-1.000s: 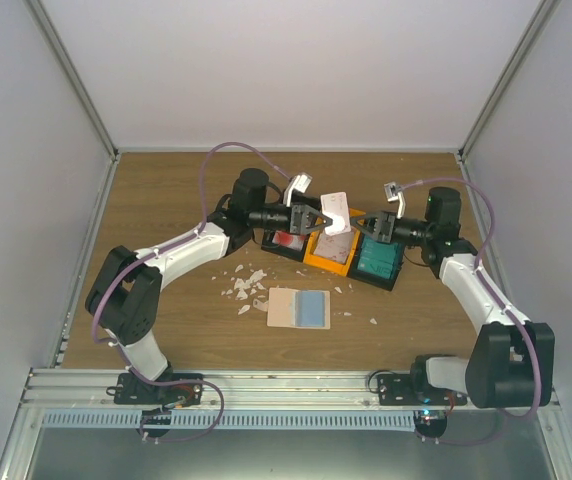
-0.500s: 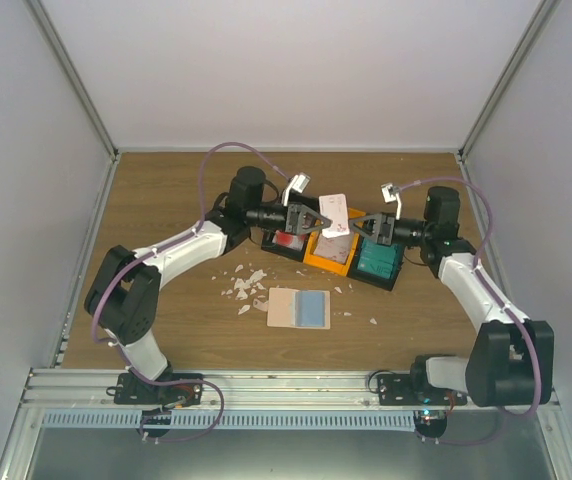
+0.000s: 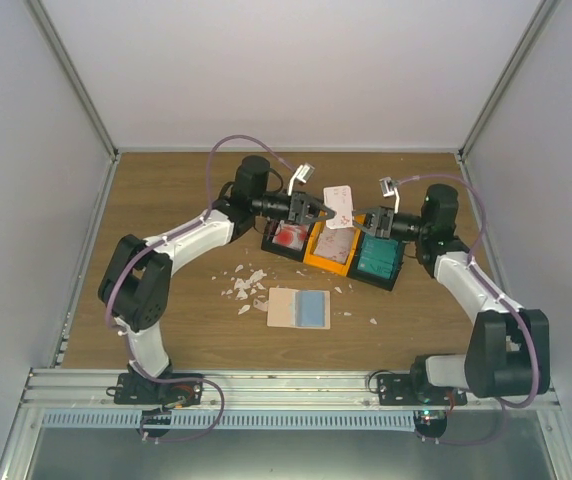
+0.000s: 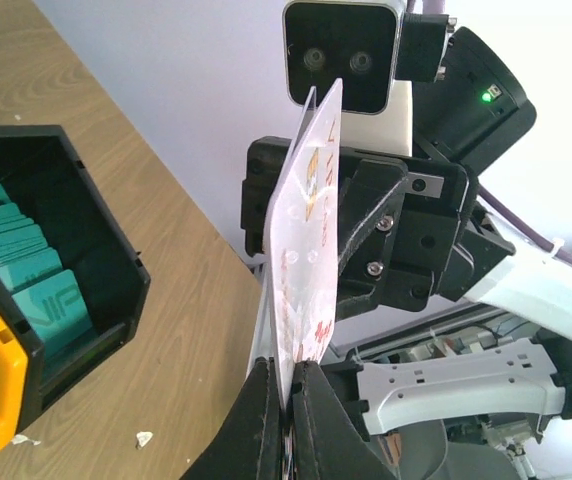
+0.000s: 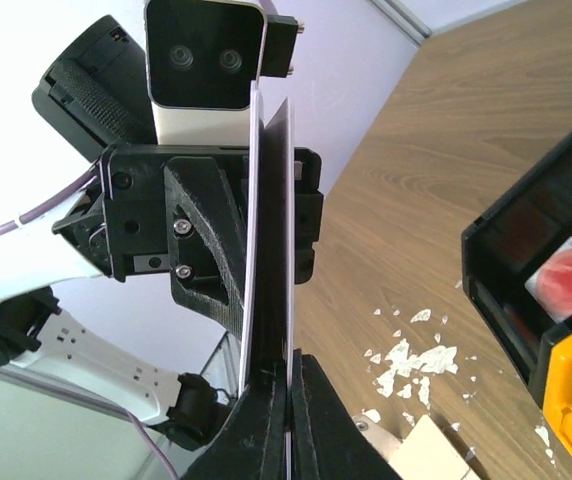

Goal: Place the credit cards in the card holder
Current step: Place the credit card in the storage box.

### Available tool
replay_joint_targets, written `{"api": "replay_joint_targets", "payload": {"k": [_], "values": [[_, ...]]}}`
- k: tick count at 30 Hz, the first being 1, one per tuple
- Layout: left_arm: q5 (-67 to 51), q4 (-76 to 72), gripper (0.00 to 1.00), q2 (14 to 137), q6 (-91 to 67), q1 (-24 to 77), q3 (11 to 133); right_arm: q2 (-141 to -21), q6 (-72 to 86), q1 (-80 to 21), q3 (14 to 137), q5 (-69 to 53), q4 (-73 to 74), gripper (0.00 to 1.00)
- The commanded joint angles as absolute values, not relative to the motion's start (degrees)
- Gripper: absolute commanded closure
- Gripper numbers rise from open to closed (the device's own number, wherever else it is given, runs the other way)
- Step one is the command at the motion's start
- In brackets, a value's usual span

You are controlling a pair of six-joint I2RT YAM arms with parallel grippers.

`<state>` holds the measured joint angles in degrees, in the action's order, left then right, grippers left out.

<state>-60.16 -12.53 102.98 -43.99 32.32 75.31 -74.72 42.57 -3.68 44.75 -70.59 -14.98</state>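
Seen almost edge-on from both wrist cameras, the two white credit cards show little of their print, and each of those views cuts off its own pincer at the bottom. Even so, the left pincer [image 4: 284, 395] and the right pincer [image 5: 287, 392] are each plainly clamped tight on one of those two cards, held in the air above the orange bin [image 3: 330, 252]. The card holder [image 3: 299, 308] lies open on the brown wood-grain bench [image 3: 166, 200] nearer the bases, with a light blue card [image 3: 313, 309] on its right half and white scraps [image 3: 246, 285] just to its left, all boxed in by plain white walls [image 3: 266, 70].
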Motion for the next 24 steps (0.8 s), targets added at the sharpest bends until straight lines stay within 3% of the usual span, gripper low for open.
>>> {"api": "replay_joint_targets", "payload": {"k": [1, 11, 17, 24], "values": [[-57.80, -10.65, 0.97, 106.98, -43.84, 33.28, 77.04, -75.99, 43.68, -4.69, 44.17, -71.58, -16.33, 0.99], [-63.01, -14.03, 0.88, 114.87, -42.70, 31.58, 77.20, -78.94, 42.48, 2.71, 41.14, -68.75, -12.58, 0.99], [-61.87, -12.08, 0.88, 117.34, -41.08, 31.03, 77.70, -80.88, 40.59, 4.69, 40.54, -67.37, -10.01, 1.00], [-51.37, -0.99, 0.89, 119.21, -34.38, 31.58, 81.03, -79.20, 31.38, 4.74, 42.96, -50.66, 4.16, 1.00]]}}
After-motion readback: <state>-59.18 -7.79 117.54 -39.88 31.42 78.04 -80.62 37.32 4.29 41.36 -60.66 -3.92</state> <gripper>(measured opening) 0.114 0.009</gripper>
